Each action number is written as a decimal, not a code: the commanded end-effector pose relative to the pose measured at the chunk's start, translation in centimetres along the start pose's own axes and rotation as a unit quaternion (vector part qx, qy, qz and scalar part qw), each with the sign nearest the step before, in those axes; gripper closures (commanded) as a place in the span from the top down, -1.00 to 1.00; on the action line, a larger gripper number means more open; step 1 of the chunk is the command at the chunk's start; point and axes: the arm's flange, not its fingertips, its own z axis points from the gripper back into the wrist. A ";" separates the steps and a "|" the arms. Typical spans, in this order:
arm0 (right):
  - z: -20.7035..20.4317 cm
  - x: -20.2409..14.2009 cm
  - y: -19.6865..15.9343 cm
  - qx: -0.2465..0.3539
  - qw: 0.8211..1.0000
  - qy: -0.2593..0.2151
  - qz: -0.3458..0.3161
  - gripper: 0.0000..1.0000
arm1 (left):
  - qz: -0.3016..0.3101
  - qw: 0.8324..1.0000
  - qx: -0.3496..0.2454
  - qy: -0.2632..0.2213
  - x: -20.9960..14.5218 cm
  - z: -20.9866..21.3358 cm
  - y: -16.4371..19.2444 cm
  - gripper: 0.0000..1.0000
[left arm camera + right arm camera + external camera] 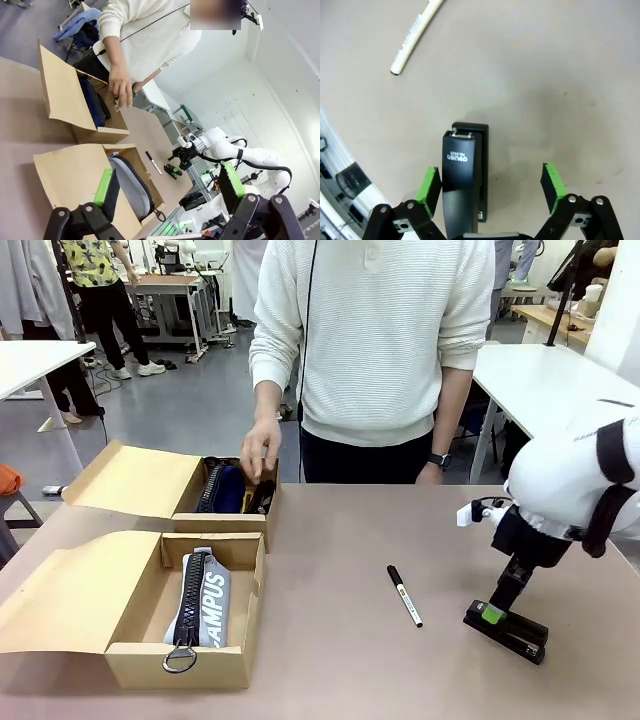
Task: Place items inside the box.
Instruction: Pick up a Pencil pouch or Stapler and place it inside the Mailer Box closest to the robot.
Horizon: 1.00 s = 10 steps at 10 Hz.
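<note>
At lower left of the front view, the near box already holds the grey pencil case, its ring pull toward the camera. Behind it, the far box holds dark items under the person's hand; what they are cannot be made out. Left to pack, on this evidence: the black marker at the middle of the counter and the black stapler at lower right. Right gripper: jaws wide apart, straddling the stapler, which lies nearer one pad; contact cannot be judged. Left gripper: jaws apart, empty, held level off to the side, well above the counter. Judged stage: roughly midway, with the stapler pick-up in hand. Hidden: the stapler's rear end, cut off at the right wrist view's bottom edge, and the far box's floor behind its front wall.
</note>
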 end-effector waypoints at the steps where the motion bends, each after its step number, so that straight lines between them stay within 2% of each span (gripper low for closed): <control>1: -3.3 -3.2 4.1 -0.010 0.999 0.041 -0.006 1.00 | -0.011 1.000 -0.009 -0.009 0.2 -0.1 -0.2 1.00; 4: -5.0 -2.7 5.0 0.005 0.998 0.060 0.002 1.00 | -0.011 1.000 -0.009 -0.009 0.2 -0.1 -0.2 1.00; 5: -4.8 -2.7 5.0 0.017 0.998 0.052 -0.008 -0.05 | -0.011 1.000 -0.009 -0.009 0.2 -0.1 -0.2 1.00; 6: -4.6 -2.7 5.0 0.017 0.998 0.054 -0.013 -0.15 | -0.011 1.000 -0.009 -0.009 0.2 -0.1 -0.2 1.00; 7: -4.7 -2.6 4.9 0.016 0.998 0.053 -0.015 -1.00 | -0.011 1.000 -0.009 -0.009 0.2 -0.1 -0.2 1.00; 9: -4.3 -2.3 5.2 0.018 0.997 0.072 -0.012 -1.00 | -0.011 1.000 -0.009 -0.009 0.2 -0.1 -0.2 1.00; 10: -3.7 -2.4 5.1 -0.002 0.997 0.071 -0.018 -0.70 | -0.011 1.000 -0.009 -0.009 0.2 -0.1 -0.2 1.00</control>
